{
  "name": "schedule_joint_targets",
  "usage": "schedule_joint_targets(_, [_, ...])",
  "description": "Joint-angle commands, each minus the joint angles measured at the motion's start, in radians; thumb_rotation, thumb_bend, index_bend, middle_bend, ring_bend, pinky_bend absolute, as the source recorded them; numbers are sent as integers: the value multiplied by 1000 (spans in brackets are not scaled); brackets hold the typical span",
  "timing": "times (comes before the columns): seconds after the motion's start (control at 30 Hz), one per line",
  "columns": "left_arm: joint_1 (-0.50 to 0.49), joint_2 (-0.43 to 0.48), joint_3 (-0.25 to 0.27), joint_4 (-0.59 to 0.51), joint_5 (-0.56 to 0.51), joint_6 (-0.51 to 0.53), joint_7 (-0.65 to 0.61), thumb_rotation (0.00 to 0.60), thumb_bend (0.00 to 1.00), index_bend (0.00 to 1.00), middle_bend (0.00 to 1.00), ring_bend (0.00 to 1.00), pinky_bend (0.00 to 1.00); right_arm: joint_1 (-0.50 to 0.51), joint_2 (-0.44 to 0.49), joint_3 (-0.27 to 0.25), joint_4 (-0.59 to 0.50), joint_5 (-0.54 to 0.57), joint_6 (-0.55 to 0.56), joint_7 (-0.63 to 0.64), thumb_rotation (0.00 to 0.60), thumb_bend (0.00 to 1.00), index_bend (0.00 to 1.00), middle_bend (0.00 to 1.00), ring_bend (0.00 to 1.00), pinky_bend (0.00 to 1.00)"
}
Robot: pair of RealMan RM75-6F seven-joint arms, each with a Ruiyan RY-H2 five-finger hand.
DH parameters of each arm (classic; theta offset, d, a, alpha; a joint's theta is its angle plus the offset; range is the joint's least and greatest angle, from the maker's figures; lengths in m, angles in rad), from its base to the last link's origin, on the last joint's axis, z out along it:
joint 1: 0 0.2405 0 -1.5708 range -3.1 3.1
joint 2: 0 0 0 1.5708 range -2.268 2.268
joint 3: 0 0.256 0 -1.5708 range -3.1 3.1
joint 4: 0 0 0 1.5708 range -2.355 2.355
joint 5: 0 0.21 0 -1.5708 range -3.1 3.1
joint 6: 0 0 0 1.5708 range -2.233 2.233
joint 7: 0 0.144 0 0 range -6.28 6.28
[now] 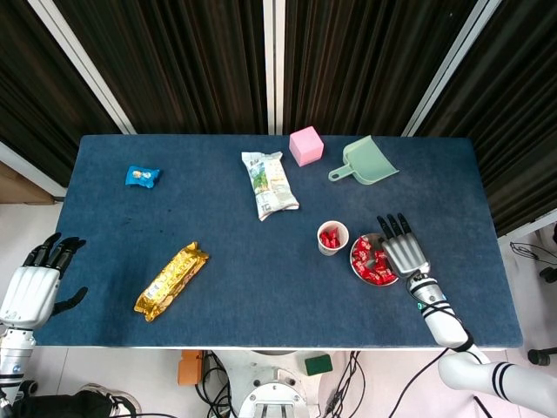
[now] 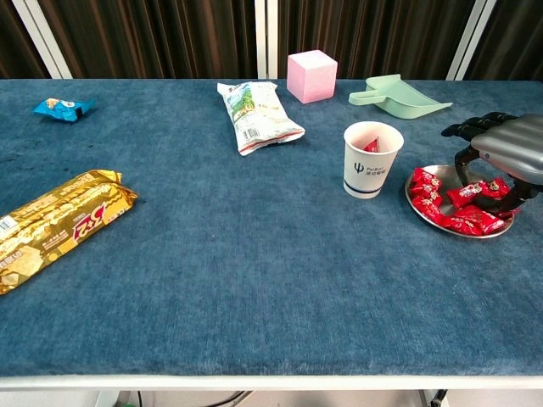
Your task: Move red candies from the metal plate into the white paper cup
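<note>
One metal plate [image 2: 416, 202] at the right holds a heap of red candies [image 2: 441, 203], too jumbled to count, with one white paper cup [image 2: 372, 158] just left of it already holding a few more. Your right hand [image 2: 502, 157] sits over the plate's right side, fingers curled down among the candies; can't tell if it's pinching one. Your left hand [image 1: 35, 279] hangs off the table's left edge, fingers apart, holding nothing. The cup's small blue logo isn't readable.

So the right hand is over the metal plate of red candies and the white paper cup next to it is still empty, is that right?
Not quite: the white paper cup already holds red candies, as the head view shows. The right hand is indeed over the metal plate.
</note>
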Motion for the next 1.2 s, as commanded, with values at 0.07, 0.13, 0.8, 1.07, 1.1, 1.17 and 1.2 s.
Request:
schedule_joint_targets(0.07, [0,0,1,-1,0,-1,1,600,179,172,155,57,199,-4,9,3,-6,-9,11,9,600,393,581,31,0,0])
schedule_joint_targets(0.13, [0,1,1,-1,1,0,1,600,178,172,155,57,198,-6,21,8,-23,-21,25,19,600,394,587,31,0,0])
schedule_joint_targets(0.8, [3,3,0,2,2,8,-8,600,179,172,155,57,199,86,98,132,-294,-86,92,-68,600,394,600,35,0,0])
schedule_joint_targets(1.07, [3,3,0,6,3,11,-12,600,179,172,155,57,198,118,60,137,-274,-45,66,-99,600,375,217,10,0,0])
schedule_joint_targets(1.1, [4,3,-1,6,3,11,-12,600,179,172,155,57,199,119,59,138,-274,-46,68,-96,600,363,117,4,0,0])
schedule_joint_targets(1.17, [4,3,-1,6,4,12,-12,600,178,172,155,57,199,118,58,135,-272,-53,73,-84,600,345,16,0,0,0])
schedule_joint_targets(1.2, [4,3,0,6,4,12,-12,600,179,172,155,57,199,117,61,132,-273,-56,74,-79,600,340,1,0,0,0])
